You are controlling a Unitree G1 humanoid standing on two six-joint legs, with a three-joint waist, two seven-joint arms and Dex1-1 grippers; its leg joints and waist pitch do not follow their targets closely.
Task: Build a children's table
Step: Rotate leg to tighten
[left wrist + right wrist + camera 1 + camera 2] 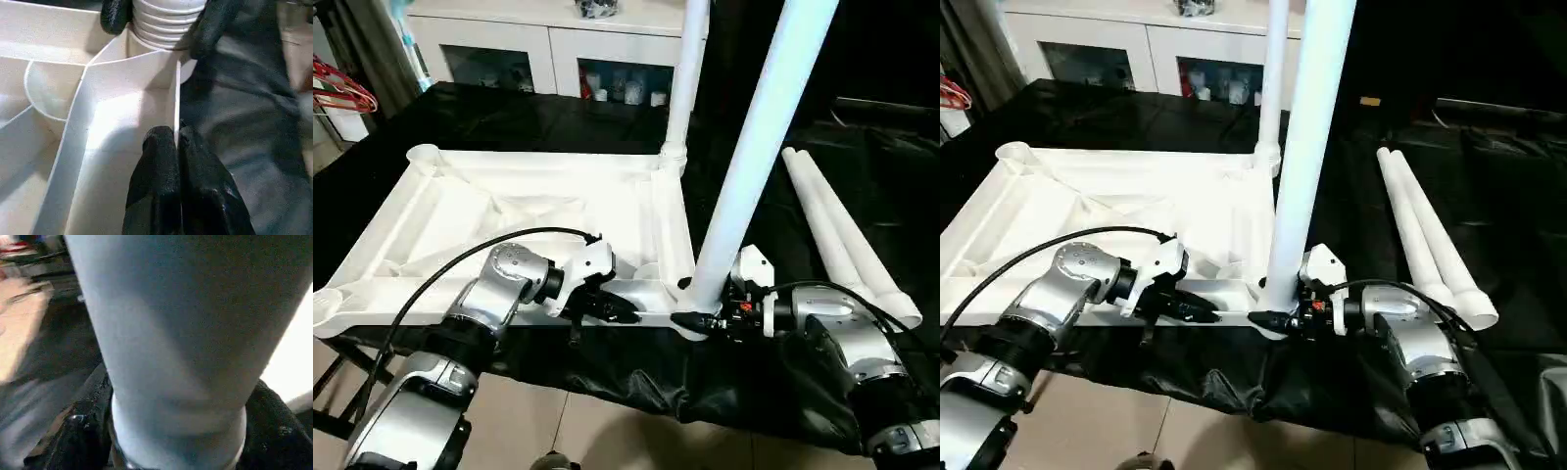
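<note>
Left eye view: an upturned white table top point(509, 211) lies ribbed side up on the black-covered work table point(509, 122), filling the 9 to 12 o'clock part of the scene.
Far corner: one leg point(685, 69) already stands upright in its socket at 12 o'clock.
Near corner: a second leg point(759, 147) rises from the socket at about 5 o'clock of the top, leaning slightly.
Right gripper point(700, 313): its black fingers sit either side of that leg's ridged foot, right at the socket; from the frames I cannot tell whether they clamp it or only bracket it.
Left gripper point(177, 161): pinched tight on the top's thin near rim, just beside the same socket, steadying the panel.
Spare legs point(847, 235): two lie side by side on the cloth at 3 o'clock, well apart from the top.
Step in hand: seating the near-corner leg, by my reading.
Doing it well: likely bring the tube plumb before pressing or turning, keep the rim pinned so the top cannot slide off the table edge, and hold low on the foot.
</note>
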